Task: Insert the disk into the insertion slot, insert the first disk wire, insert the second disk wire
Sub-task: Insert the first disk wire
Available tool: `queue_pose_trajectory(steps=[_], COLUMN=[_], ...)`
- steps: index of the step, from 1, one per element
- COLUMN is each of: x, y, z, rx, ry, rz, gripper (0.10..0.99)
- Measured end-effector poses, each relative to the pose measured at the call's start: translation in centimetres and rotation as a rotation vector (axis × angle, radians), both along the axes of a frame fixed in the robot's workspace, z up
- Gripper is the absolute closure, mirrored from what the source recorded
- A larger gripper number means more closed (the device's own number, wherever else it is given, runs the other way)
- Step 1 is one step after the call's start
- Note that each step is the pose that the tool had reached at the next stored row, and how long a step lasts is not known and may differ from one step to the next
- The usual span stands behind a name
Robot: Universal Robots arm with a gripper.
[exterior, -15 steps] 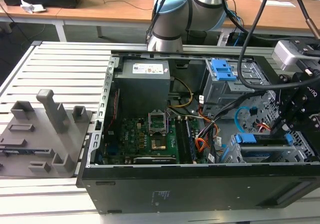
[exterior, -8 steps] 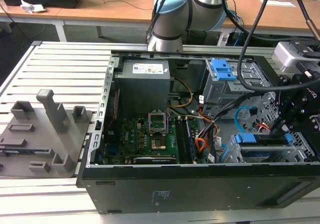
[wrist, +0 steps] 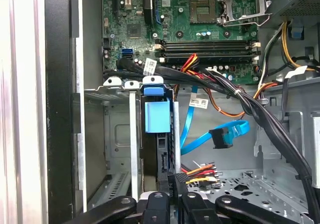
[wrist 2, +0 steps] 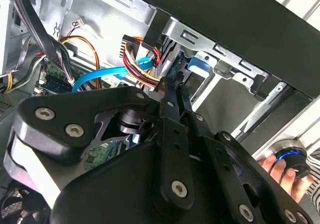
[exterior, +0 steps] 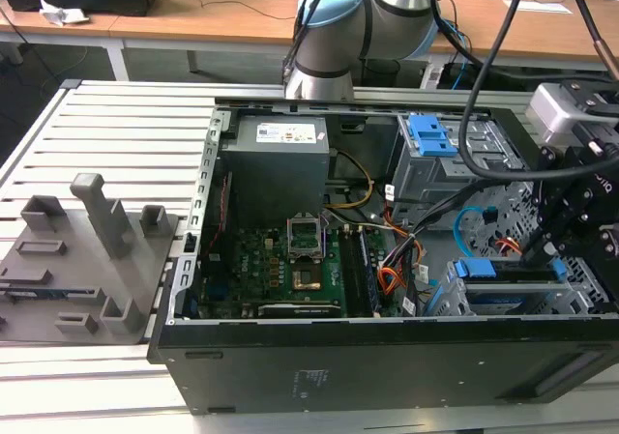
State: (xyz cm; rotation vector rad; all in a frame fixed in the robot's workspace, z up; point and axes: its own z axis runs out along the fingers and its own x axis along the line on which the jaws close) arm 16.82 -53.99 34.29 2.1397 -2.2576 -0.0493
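Observation:
The disk (wrist: 157, 116) stands on edge in the insertion slot (wrist: 116, 134), its blue carrier (exterior: 476, 268) showing at the mouth. My gripper (wrist: 176, 183) is at the disk's rear edge. Its fingers (wrist 2: 169, 92) are shut on the small black plug of the first disk wire (wrist: 202, 172), whose orange, red and black bundle (wrist 2: 141, 63) runs into the fingertips. The second disk wire (wrist: 224, 136), a glossy light blue cable, hangs loose beside it with its dark plug free; it also loops past (wrist 2: 100, 76). In the exterior view my gripper (exterior: 537, 255) reaches down at the case's right end.
The open computer case (exterior: 387, 366) holds a motherboard (exterior: 290, 260), a power supply (exterior: 279, 159) and a taller grey cage with a blue latch (exterior: 430, 134). Black cable bundles (wrist: 260, 114) cross near the slot. A person's hand (wrist 2: 280, 170) rests outside the case. Grey fixtures (exterior: 97, 231) stand at the exterior view's left.

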Motion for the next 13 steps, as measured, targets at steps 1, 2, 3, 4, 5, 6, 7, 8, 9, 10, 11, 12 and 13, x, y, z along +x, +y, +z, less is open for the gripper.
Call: queue_pose_trajectory(steps=[1, 2, 3, 4, 5, 6, 7, 8, 9, 10, 11, 12, 13], x=[0.0, 0.0, 0.0, 0.0, 0.0, 0.0, 0.0, 0.01, 0.0, 0.0, 0.0, 0.0, 0.0], y=[-0.06, -0.1, -0.12, -0.12, -0.12, -0.12, -0.13, -0.13, -0.12, -0.12, -0.12, -0.13, -0.12], z=[-0.03, -0.1, -0.21, -0.3, -0.39, -0.41, -0.43, -0.44, -0.51, -0.51, -0.49, -0.36, -0.15], rx=[0.0, 0.0, 0.0, 0.0, -0.001, -0.001, -0.001, -0.001, 0.0, 0.0, -0.001, -0.002, -0.002], ry=[0.0, -0.0001, 0.0, -0.0001, -0.0001, -0.0001, -0.0001, -0.0001, 0.0001, 0.0001, 0.0, -0.0001, -0.0001], rz=[0.0, 0.0, 0.0, 0.0, 0.0, 0.0, 0.0, 0.0, 0.0, 0.0, 0.0, 0.0, 0.0], gripper=[0.925, 0.925, 0.925, 0.925, 0.925, 0.925, 0.925, 0.925, 0.914, 0.914, 0.914, 0.851, 0.851])
